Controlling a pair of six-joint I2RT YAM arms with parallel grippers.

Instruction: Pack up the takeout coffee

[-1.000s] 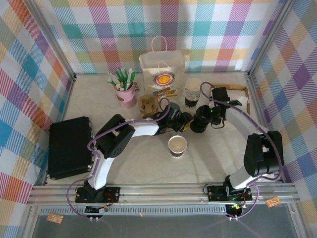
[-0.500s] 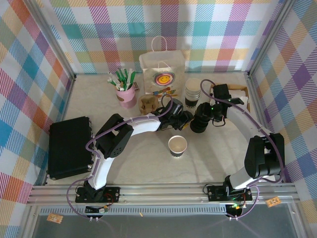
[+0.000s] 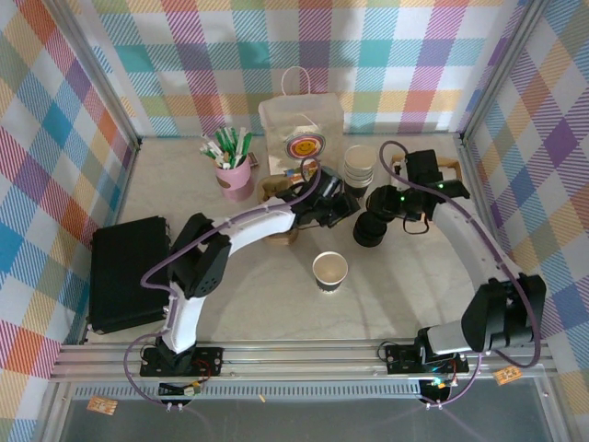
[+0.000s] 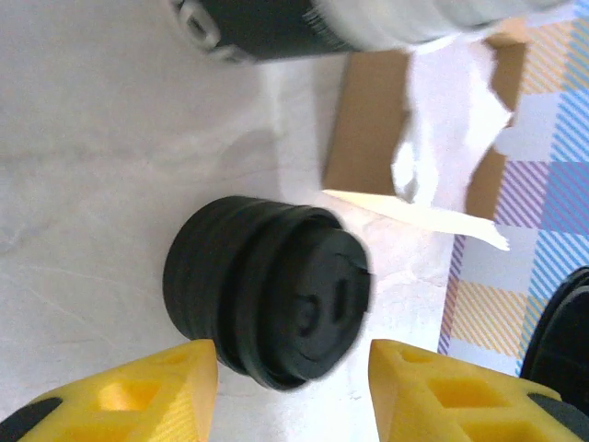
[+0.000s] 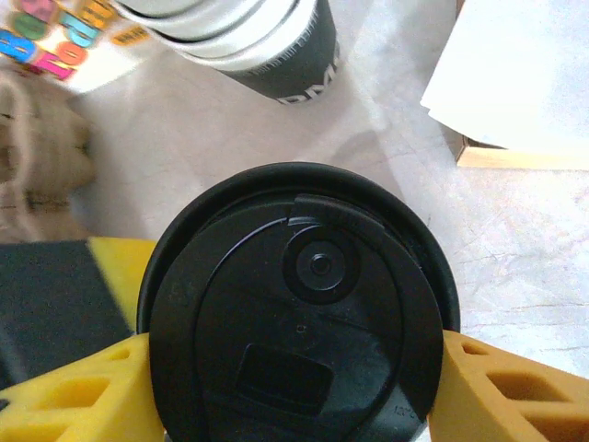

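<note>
A pale table (image 3: pixel 414 295) is pictured mid-job. A black case (image 3: pixel 129 272) is laid flat at its left, and a smiley-printed paper bag (image 3: pixel 302 129) is stood open-topped at the back, where a finished drink could be lowered in. Just in front of the bag, a cardboard cup carrier (image 3: pixel 269 191) is partly covered by the left arm (image 3: pixel 248 226). A stack of lidless cups (image 3: pixel 359 166) is set to the carrier's right.

The takeout coffee itself, a single paper cup (image 3: pixel 329 270), is seen standing upright and unlidded near the middle of the table. It is on the near side of both grippers and apart from them. It is judged to be waiting for a lid before packing.

A single black lid (image 5: pixel 299 313) is clamped between the yellow fingers of the right gripper (image 3: pixel 379 219) and tilted toward the left gripper (image 4: pixel 293 387), already taken off the stack that stands on the table. The left gripper is held half-spread with nothing between its fingers. Its tips are raised clear of the stack, not touching it.
</note>
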